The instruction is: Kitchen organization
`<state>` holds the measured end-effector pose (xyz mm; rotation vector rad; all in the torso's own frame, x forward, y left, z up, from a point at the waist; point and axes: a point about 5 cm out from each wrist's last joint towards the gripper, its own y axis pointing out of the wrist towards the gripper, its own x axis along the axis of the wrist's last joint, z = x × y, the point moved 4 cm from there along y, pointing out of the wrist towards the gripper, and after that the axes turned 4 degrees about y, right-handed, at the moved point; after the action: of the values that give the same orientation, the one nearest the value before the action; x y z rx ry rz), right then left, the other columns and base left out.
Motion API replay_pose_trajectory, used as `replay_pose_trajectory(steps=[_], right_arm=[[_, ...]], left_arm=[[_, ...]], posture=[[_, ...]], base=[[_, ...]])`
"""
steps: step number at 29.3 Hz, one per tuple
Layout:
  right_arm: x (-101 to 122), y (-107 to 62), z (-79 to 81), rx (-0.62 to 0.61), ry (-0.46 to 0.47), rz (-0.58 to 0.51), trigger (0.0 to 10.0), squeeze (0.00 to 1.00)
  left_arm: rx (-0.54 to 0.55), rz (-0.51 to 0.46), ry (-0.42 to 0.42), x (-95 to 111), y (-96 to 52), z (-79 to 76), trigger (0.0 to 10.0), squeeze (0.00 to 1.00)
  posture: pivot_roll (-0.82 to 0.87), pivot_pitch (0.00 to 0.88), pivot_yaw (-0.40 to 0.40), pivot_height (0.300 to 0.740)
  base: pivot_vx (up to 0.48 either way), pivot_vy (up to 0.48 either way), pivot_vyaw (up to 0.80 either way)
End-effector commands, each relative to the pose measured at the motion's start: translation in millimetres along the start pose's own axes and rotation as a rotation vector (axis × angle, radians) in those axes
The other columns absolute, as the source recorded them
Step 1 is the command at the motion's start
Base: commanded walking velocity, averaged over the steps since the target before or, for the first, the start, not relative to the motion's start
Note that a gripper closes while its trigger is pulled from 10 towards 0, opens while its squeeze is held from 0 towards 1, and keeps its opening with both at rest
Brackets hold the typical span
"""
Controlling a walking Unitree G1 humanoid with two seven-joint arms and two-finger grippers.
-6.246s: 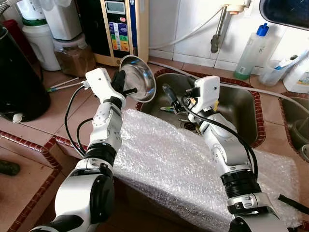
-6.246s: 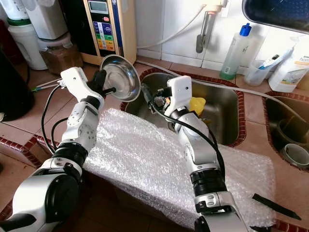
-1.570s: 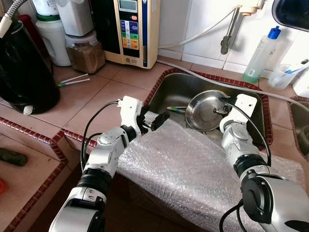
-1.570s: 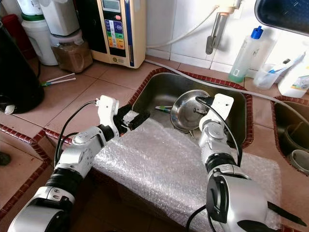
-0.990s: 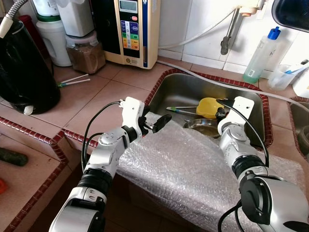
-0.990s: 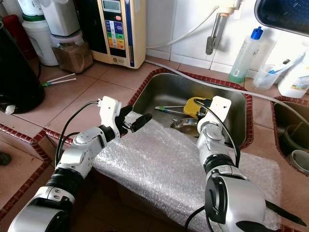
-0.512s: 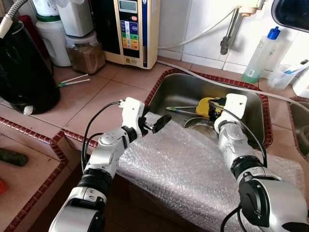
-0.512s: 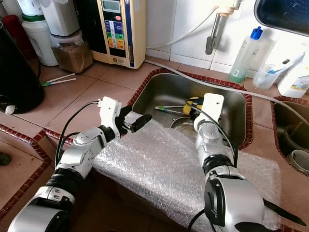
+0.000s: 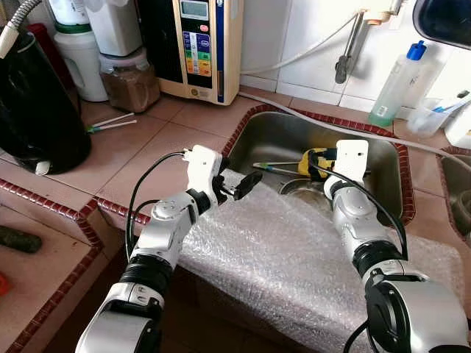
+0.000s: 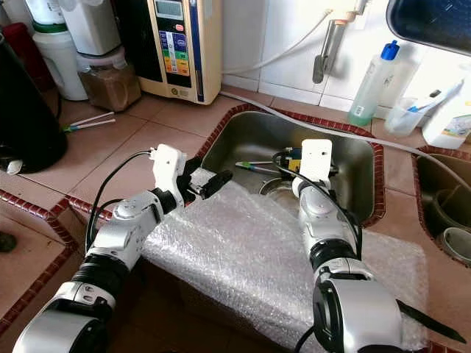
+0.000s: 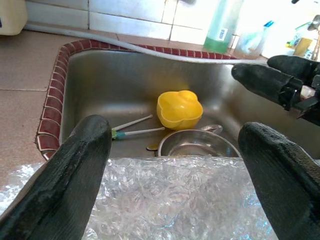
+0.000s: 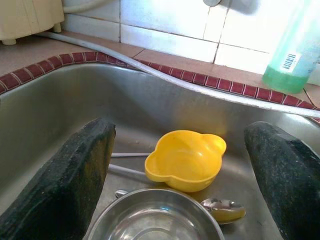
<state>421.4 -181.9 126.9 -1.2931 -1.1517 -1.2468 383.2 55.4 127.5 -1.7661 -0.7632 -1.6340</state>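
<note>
Since a second and a half ago the round steel bowl point(image 12: 155, 220) has gone from standing on edge in the right pincer point(image 12: 185, 165) to lying flat on the floor of the stainless sink point(image 9: 280, 132), and that pincer has lifted off it and now hovers above with its two black fingers spread wide and nothing between them. From the right wrist view the bowl sits at 6 o'clock of the small yellow lobed plastic bowl point(image 12: 185, 160), the two just beside each other, with a steel spoon point(image 12: 223, 207) lying at the yellow bowl's 5 o'clock and a thin white-handled utensil point(image 11: 134, 131) at its 9 o'clock.

Left pincer point(image 9: 243, 185) is held over the near edge of the sink, at 9 o'clock of the right arm in the head view, fingers wide apart and empty, pointing toward the sink. Beneath both arms a sheet of clear bubble wrap point(image 9: 287, 257) covers the near part of the table and reaches the sink's rim.

On the tiled table at 11 o'clock stand a beige appliance with coloured buttons point(image 9: 197, 44) and a black kettle-like vessel point(image 9: 37, 110); at 1 o'clock a clear bottle with a blue cap and green liquid point(image 9: 397, 81) stands against the white tiled wall
</note>
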Motion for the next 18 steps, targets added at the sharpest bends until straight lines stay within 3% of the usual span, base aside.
replay_pose_trajectory(steps=[1,8,16,18], right_arm=[[5.1,0.6,-1.8,0.004,-0.013,-0.022,10.0,1.00],[8.9,0.6,-4.1,0.012,-0.038,-0.044,10.0,1.00],[10.5,0.5,-7.2,0.007,-0.051,-0.053,10.0,1.00],[15.9,0.0,-12.4,-0.008,-0.087,-0.086,10.0,1.00]], left_arm=[[0.003,-0.005,0.024,5.2,3.2,0.3,10.0,1.00],[0.098,-0.059,0.035,15.0,1.9,12.0,10.0,1.00],[0.119,-0.062,0.054,16.3,2.5,12.9,10.0,1.00],[0.186,-0.092,0.079,24.8,1.6,19.5,10.0,1.00]], posture=[[0.05,0.000,0.014,0.740],[0.05,0.000,0.013,0.740],[0.04,0.000,0.016,0.740],[0.04,0.000,0.019,0.740]], base=[[0.000,0.000,0.00],[0.000,0.000,0.00],[0.000,0.000,0.00],[0.000,0.000,0.00]])
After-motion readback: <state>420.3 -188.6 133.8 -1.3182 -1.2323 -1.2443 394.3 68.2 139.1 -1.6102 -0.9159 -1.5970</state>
